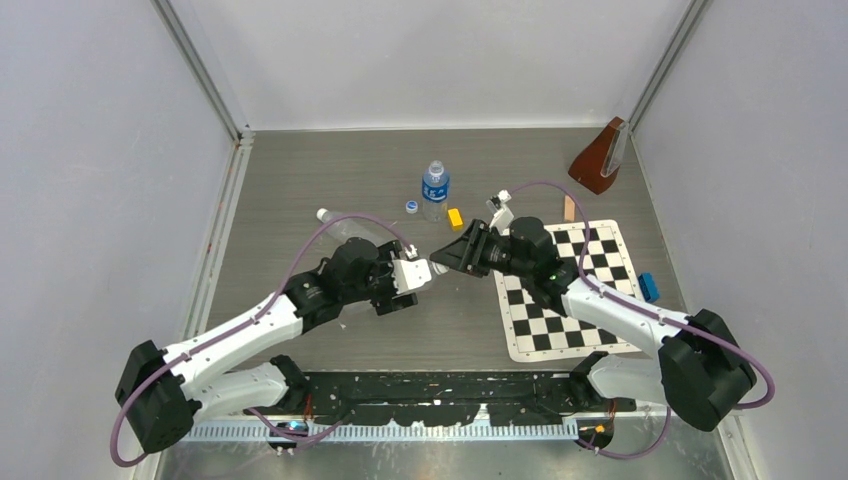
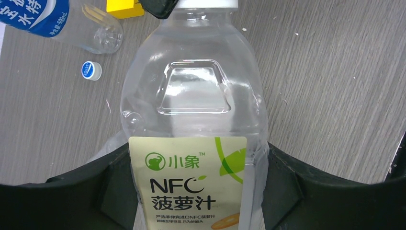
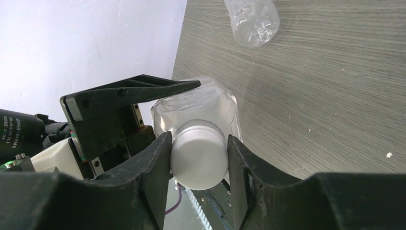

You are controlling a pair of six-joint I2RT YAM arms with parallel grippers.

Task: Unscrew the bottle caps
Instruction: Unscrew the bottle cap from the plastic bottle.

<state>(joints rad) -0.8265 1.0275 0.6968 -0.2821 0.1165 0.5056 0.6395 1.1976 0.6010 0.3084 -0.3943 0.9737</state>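
While L fingers (image 2: 62,199) clamp bottle (image 2: 191,96), R fingers (image 3: 148,172) pinch cap (image 3: 198,160) over grey table (image 1: 330,170), white walls (image 1: 430,60).

A grey wood-grain table (image 1: 300,170) is being enclosed on three sides by plain pale walls (image 1: 440,60). The two far corners are being marked by slanted metal posts (image 1: 203,70). Its surface is being lit evenly, and only soft shadows are being cast on it.

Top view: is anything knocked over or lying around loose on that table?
Yes. A slim clear bottle lies on its side left of centre, and a loose cap lies beside the upright blue-labelled bottle. Nothing looks spilled.
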